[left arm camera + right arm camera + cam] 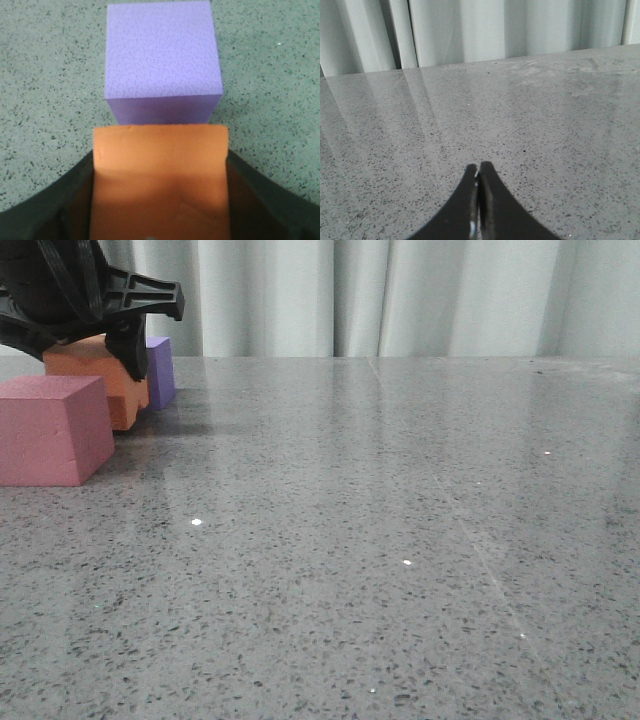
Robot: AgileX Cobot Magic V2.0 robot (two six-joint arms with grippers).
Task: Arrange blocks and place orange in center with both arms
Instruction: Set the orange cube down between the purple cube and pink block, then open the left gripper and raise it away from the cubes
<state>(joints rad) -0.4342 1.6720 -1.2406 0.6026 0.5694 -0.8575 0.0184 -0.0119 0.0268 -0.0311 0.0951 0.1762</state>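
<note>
Pale curtains hang behind a grey speckled counter [400, 540], at whose far left corner all three blocks are gathered. The orange block [160, 180] is held between the jaws of the left gripper [160, 220], which are closed against its two sides; the purple block [162, 55] is seen just beyond it, close or perhaps touching, and the pink block [52, 430] stands nearest the camera in the front view. The step in hand is judged to be the setting of the orange block between the other two. A release and a clean withdrawal are called for next, without the neighbours being nudged. The right gripper [478, 200] is kept well apart over bare counter, its jaws pressed together on nothing.
</note>
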